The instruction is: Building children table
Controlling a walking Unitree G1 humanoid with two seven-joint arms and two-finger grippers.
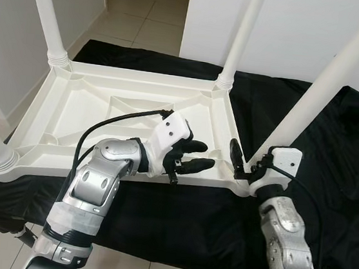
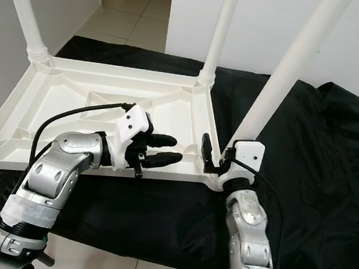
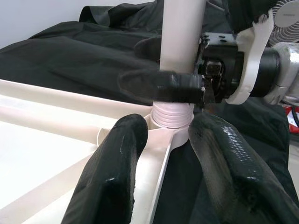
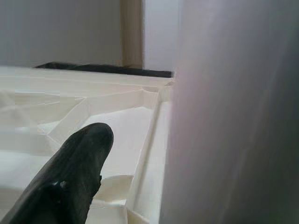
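Note:
A white plastic children's table (image 1: 72,106) lies upside down on a black cloth (image 1: 340,146), with its white legs standing up at the corners. My right gripper (image 1: 244,163) is at the near right corner, shut on the base of that corner's leg (image 1: 328,80). In the left wrist view one of its fingers (image 3: 159,86) crosses the leg (image 3: 180,28) just above the ribbed collar. My left gripper (image 1: 206,157) hovers open over the table's near rim, a short way left of that leg, and its fingers (image 3: 117,172) point toward it, holding nothing.
The cloth covers a low surface that ends just before my body, with tiled floor (image 1: 141,13) to the left and beyond. A white wall (image 1: 296,24) stands behind the table. The other legs (image 1: 48,9) rise high at the far and left corners. A fan (image 3: 287,18) is to the right.

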